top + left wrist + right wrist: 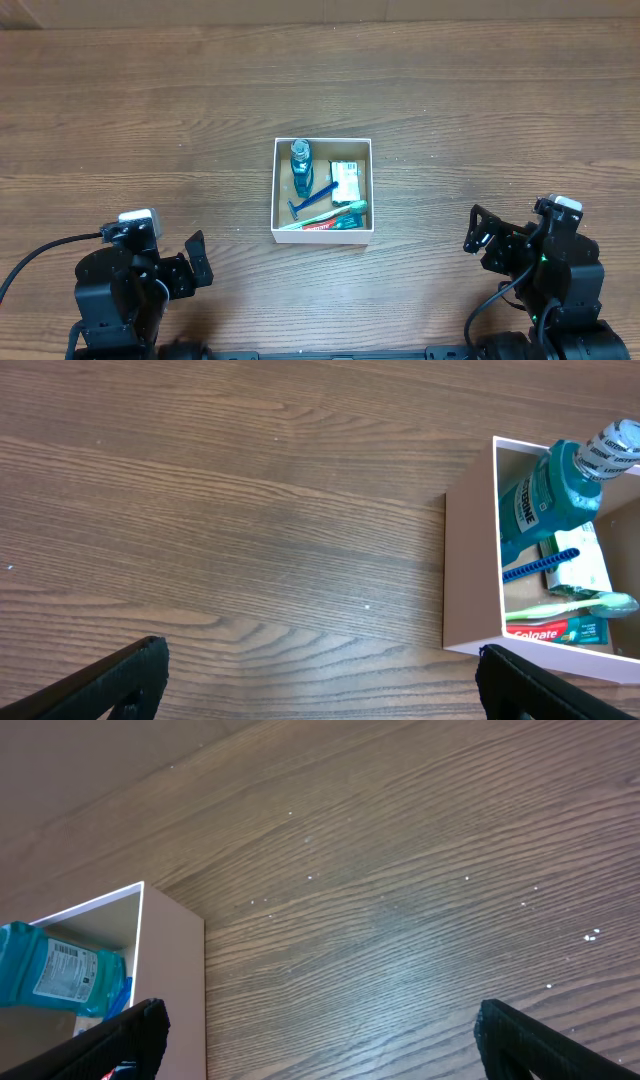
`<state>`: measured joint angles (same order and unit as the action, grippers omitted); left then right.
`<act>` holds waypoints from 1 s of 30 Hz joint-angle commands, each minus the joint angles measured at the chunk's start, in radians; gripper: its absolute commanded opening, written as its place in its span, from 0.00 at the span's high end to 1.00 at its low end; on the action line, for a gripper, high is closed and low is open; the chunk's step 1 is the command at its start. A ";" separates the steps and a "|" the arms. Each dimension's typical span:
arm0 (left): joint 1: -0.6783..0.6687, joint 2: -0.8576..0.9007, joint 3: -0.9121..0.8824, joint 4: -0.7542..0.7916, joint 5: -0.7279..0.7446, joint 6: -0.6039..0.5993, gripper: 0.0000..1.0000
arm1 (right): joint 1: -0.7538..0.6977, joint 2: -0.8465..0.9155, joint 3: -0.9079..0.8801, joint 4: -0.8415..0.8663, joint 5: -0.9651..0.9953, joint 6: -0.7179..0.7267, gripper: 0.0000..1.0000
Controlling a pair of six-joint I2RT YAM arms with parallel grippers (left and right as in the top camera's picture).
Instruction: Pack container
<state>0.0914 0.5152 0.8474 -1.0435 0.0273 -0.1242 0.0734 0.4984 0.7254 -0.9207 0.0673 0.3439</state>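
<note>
The container (276, 190) is a small square white-walled box with a brown floor at the table's middle. In it lie a blue mouthwash bottle (301, 165), a blue razor (312, 199), a white packet (346, 180), a green toothbrush (340, 211) and a toothpaste tube (325, 225). My left gripper (196, 260) is open and empty at the near left, well apart from the container. My right gripper (478, 232) is open and empty at the near right. The left wrist view shows the container's wall (470, 570) and the bottle (550, 490). The right wrist view shows the container's wall (170, 980).
The table (150, 120) is brown wood grain. A black cable (40, 255) runs from the left arm's base toward the near left edge. Nothing else lies on the table.
</note>
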 commanded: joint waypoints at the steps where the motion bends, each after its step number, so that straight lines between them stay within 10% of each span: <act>1: 0.000 -0.004 -0.007 0.000 0.014 -0.011 0.00 | -0.001 -0.003 -0.006 0.005 0.009 0.009 0.00; 14: 0.000 -0.004 -0.007 0.000 0.014 -0.011 0.00 | -0.001 -0.132 -0.042 -0.003 -0.024 -0.066 0.00; 30: 0.000 -0.004 -0.007 0.000 0.014 -0.011 0.00 | 0.000 -0.496 -0.599 0.812 -0.192 -0.252 0.00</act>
<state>0.0914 0.5152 0.8429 -1.0466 0.0273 -0.1242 0.0734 0.0154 0.1894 -0.2218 -0.1028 0.1329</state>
